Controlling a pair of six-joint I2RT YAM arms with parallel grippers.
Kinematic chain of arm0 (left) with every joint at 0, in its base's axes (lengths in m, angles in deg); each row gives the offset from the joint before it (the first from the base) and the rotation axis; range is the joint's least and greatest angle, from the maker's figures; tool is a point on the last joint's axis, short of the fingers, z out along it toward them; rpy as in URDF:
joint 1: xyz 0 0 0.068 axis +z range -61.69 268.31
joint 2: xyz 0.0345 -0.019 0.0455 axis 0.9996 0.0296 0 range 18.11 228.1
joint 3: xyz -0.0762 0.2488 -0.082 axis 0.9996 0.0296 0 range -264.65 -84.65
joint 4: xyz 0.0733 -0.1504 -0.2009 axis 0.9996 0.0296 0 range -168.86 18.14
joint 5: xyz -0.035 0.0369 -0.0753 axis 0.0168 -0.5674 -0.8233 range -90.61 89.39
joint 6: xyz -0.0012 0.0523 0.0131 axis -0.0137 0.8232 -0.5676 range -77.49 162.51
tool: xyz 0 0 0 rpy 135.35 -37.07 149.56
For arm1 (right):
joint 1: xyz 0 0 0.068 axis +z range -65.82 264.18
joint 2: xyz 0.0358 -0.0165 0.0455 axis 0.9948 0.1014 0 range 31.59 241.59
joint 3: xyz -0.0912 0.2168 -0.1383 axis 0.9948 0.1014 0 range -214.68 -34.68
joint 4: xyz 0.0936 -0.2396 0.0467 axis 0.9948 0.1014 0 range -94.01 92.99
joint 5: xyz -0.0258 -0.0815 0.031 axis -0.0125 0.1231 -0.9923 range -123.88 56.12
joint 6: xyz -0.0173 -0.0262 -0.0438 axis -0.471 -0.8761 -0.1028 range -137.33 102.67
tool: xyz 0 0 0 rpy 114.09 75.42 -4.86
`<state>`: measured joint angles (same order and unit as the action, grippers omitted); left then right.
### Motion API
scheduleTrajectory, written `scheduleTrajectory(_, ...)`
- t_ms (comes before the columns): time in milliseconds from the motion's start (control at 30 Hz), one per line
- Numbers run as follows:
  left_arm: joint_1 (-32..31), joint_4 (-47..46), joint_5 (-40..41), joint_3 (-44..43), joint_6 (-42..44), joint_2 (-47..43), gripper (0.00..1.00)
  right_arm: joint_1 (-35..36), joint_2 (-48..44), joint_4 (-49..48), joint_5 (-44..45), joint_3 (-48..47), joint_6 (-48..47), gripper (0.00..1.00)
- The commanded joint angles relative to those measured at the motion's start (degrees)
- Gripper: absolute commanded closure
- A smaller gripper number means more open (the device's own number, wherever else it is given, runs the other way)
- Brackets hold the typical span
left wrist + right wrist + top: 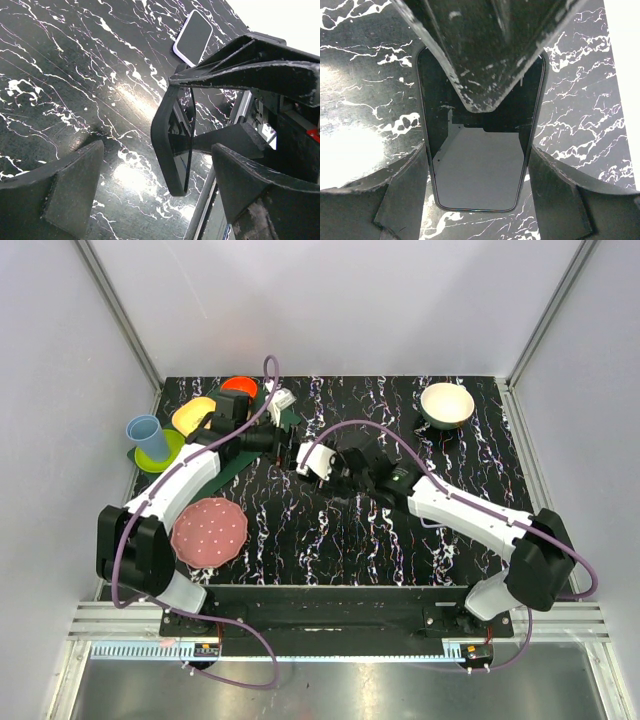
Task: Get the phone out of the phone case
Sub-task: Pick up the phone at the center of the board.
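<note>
Top view: my left arm [185, 485] and right arm [460, 510] meet mid-frame over the table [300, 540]. Left wrist: my left hand [157, 150] stands open around the phone [191, 130], edge-on in its case [162, 125]. Right wrist: my right hand [477, 150] grips the phone, centre frame.

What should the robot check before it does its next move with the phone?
1. Is the right gripper pinching the phone by its sides? ok.
2. Is the left gripper open? ok.
3. Is the phone between the left fingers, with neither touching it? ok.
4. Is the phone out of its case? cannot tell.
5. Is the white-rimmed slab on the table out of the way? ok.
</note>
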<state>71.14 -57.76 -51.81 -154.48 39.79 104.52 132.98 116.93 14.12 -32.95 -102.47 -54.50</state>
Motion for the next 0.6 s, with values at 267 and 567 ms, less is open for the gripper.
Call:
scheduleTrajectory(267,-1.9,-1.33,-2.68,-2.34,-0.62,2.45,0.22,2.35,-1.41,-6.35,3.82,-3.58,0.34,1.0)
scheduleTrajectory(567,-3.05,-1.5,-2.24,-2.25,-0.44,3.59,0.3,3.85,0.18,-7.85,7.07,-3.93,-1.24,1.0)
